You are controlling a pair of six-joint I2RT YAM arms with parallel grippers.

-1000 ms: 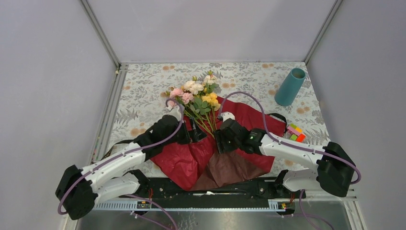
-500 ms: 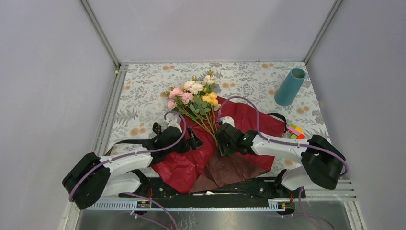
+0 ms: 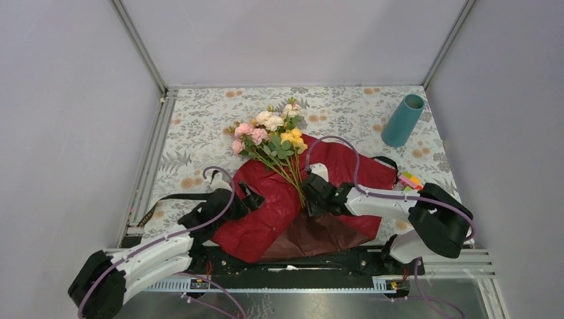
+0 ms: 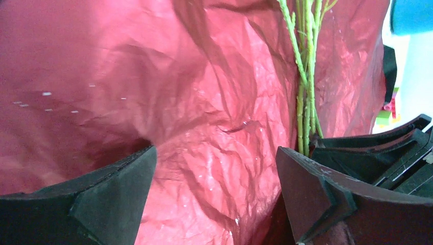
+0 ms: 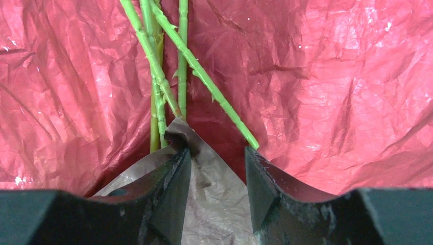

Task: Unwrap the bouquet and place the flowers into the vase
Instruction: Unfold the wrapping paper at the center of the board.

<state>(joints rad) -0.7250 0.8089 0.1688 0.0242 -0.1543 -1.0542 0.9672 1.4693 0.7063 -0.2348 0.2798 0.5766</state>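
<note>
One vase point(image 3: 403, 120) upright at 2 o'clock by far counter point(image 3: 199, 126) edge; flowers point(image 3: 269, 133) lie on spread paper point(image 3: 266, 216); left hand point(image 3: 253, 194) splayed wide, right hand point(image 3: 310, 203) half-parted at stems point(image 5: 153, 61).

the red paper point(image 3: 273, 212) lies spread on the near half of the floral cloth point(image 3: 332, 106), with a brown sheet point(image 3: 312, 239) at its 6 o'clock edge. the flowers point(image 3: 269, 136) lie across it, blooms past the paper toward 11 o'clock and stems running toward 5. the left gripper point(image 3: 251, 195) sits at the paper's 9 o'clock edge, and the right gripper point(image 3: 308, 201) is at the stem ends. the vase point(image 3: 403, 120) stands at 2 o'clock, a block toy point(image 3: 410, 181) lies at 3 and a black ribbon point(image 3: 169, 197) at 9.
</note>
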